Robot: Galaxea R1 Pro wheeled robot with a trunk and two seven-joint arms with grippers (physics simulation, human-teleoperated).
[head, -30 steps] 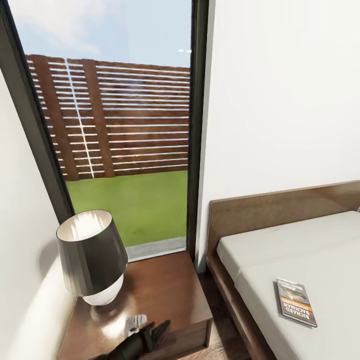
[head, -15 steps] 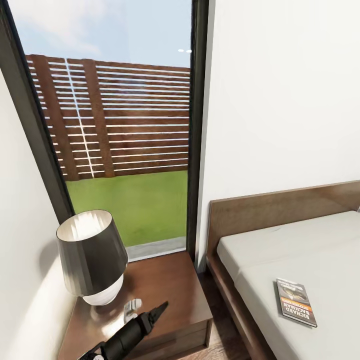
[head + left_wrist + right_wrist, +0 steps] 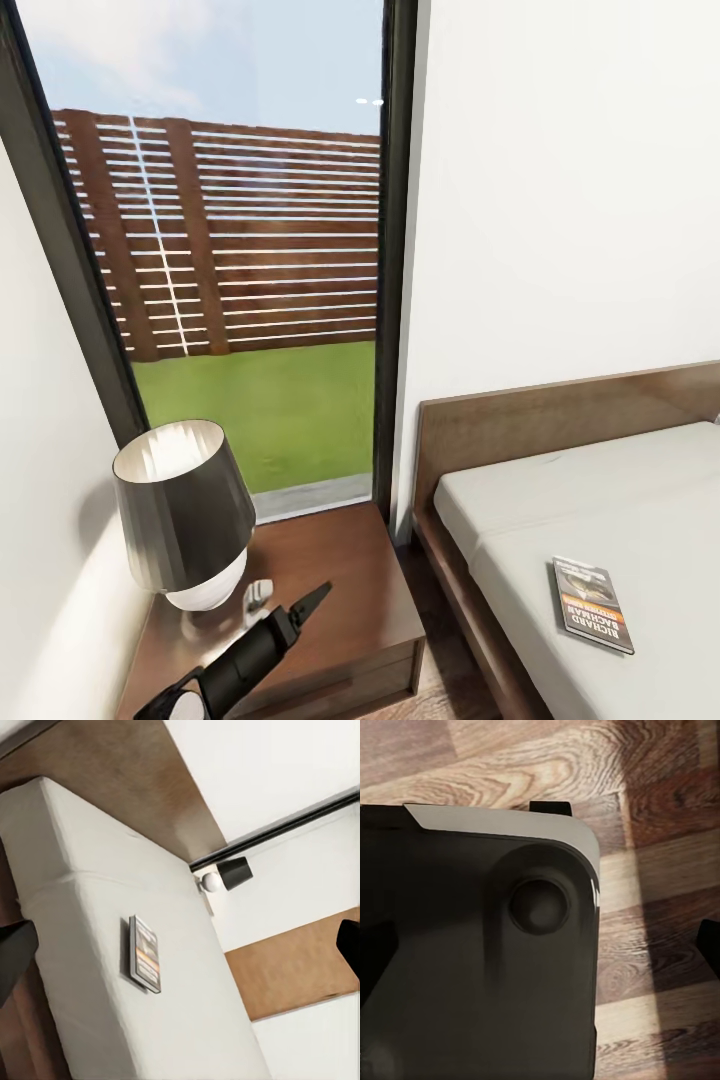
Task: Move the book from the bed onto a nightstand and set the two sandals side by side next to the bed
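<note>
Book (image 3: 592, 603) untouched on bed (image 3: 620, 500); left gripper (image 3: 305, 603) over nightstand (image 3: 350, 570), fingers apart, could clip lamp (image 3: 185, 510). Right fingers' state: can't tell.

Head view: taken from above, facing forward and down toward the corner between the window (image 3: 250, 300) and the bed (image 3: 600, 520), with the nightstand (image 3: 340, 590) close below. Left wrist view: directed from a distance along the mattress, tilted; the bed and the book (image 3: 144, 952) are shared with the head view (image 3: 592, 603). Right wrist view: aimed down at close range onto the robot's dark base (image 3: 472, 967) and the plank floor (image 3: 660, 870).
</note>
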